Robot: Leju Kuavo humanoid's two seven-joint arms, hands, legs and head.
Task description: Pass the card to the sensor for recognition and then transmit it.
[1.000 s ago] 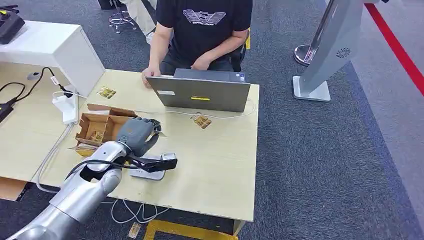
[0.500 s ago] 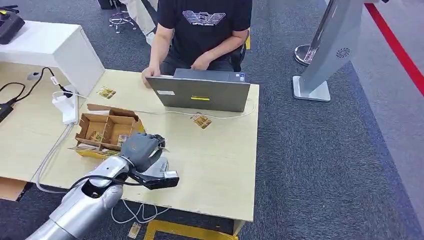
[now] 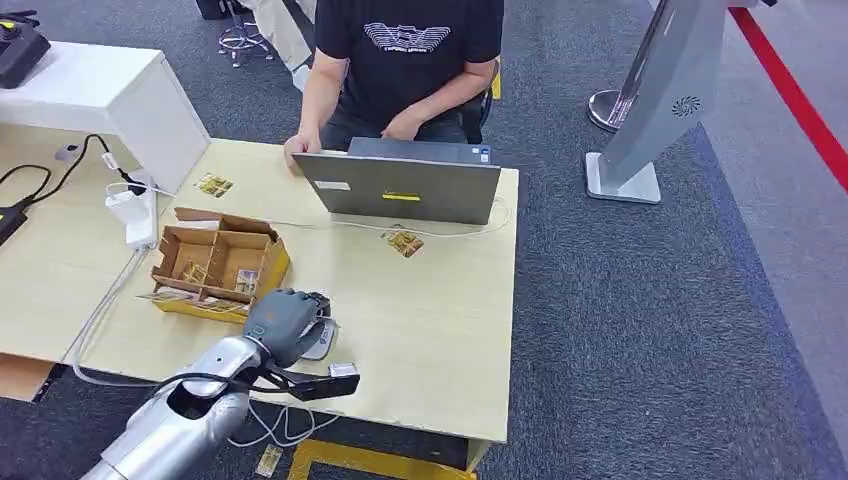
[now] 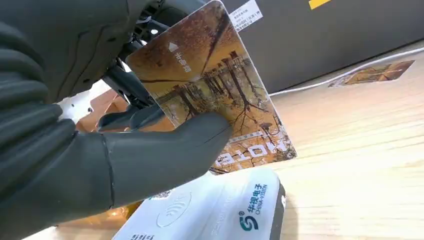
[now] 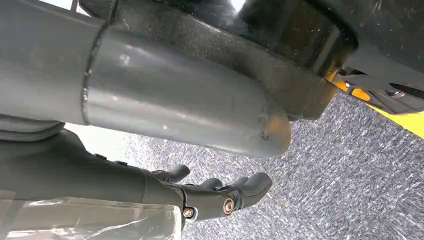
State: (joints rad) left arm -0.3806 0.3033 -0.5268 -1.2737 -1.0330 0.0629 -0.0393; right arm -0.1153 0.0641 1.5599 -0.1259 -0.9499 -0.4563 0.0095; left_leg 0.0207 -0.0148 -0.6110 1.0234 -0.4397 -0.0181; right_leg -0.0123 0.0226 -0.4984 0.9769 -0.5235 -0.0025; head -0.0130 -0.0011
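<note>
My left hand (image 3: 283,322) hovers over the white card reader (image 3: 318,340) near the table's front edge. In the left wrist view the hand (image 4: 75,150) pinches a card (image 4: 215,85) printed with an autumn tree scene between thumb and fingers. The card is held tilted just above the white reader (image 4: 210,210), which bears a contactless symbol and a blue logo. My right hand (image 5: 220,195) hangs over the grey carpet with its fingers apart and nothing in it.
A cardboard box (image 3: 215,262) with compartments and more cards stands just behind my left hand. A person sits behind a grey laptop (image 3: 400,186) at the far edge. Loose cards (image 3: 404,242) lie on the table. A white power strip (image 3: 130,215) and cables lie to the left.
My left hand has drawn back from the cardboard box toward the table's front edge, carrying the card, and is now over the white reader.
</note>
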